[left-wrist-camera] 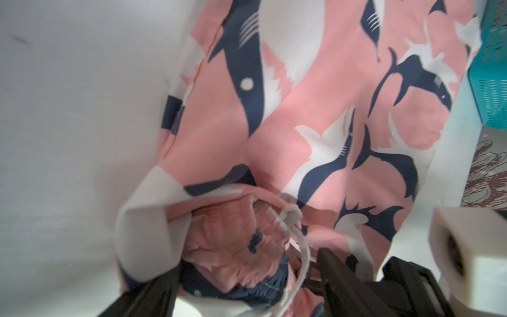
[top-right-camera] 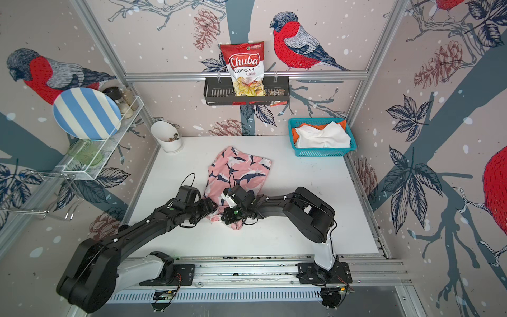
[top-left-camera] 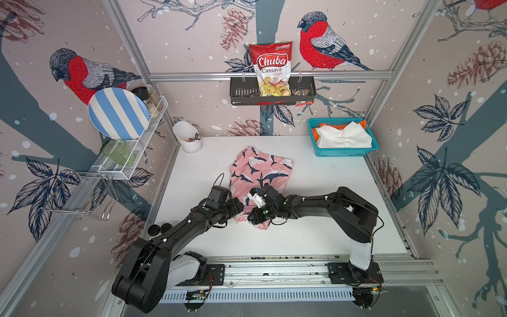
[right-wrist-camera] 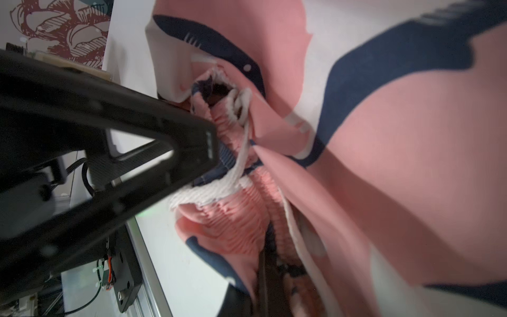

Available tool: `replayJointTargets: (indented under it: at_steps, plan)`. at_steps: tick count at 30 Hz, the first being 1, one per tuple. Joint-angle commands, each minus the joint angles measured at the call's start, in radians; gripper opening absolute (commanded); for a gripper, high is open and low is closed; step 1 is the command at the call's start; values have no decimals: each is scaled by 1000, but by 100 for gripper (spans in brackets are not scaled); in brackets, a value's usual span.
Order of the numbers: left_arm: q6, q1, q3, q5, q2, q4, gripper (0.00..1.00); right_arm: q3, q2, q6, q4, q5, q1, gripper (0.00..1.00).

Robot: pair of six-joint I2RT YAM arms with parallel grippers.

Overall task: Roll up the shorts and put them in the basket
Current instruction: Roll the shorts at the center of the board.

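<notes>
The pink shorts [top-left-camera: 260, 170] [top-right-camera: 238, 170] with navy-and-white sharks lie spread in the middle of the white table, the gathered waist end nearest the arms. My left gripper [top-left-camera: 242, 210] [left-wrist-camera: 249, 263] is open, its fingers wide apart on either side of the bunched waistband and white drawstring [left-wrist-camera: 301, 247]. My right gripper [top-left-camera: 255, 217] [right-wrist-camera: 267, 274] is shut on the waistband cloth just beside it. The white shorts [top-left-camera: 343, 135] and orange shorts [top-left-camera: 315, 134] sit crumpled in the teal basket [top-left-camera: 343, 152].
The teal basket stands at the back right corner. A white cup [top-left-camera: 186, 135] is at the back left. A wire rack with a striped plate [top-left-camera: 118, 114] hangs on the left wall. A black shelf [top-left-camera: 241, 94] holds a chips bag. Two black discs [top-left-camera: 159, 229] lie by the left arm.
</notes>
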State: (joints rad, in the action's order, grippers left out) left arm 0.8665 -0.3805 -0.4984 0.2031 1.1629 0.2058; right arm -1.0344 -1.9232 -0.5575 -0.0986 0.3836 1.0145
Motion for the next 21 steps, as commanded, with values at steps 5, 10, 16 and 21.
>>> replayJointTargets:
  at_steps: [5, 10, 16, 21]
  plan:
    - [62, -12, -35, -42, -36, 74, 85, 27, 18, -112, 5, -129, -15, 0]
    - [85, -24, -1, -7, 20, 1, 86, 10, -3, -155, -60, -78, 4, 0]
    - [92, -26, 3, 15, 131, -134, 86, 63, 18, -147, -129, -2, 27, 0]
    - [50, -26, -25, 5, 216, -166, 40, 97, 55, -91, -81, -27, 29, 3]
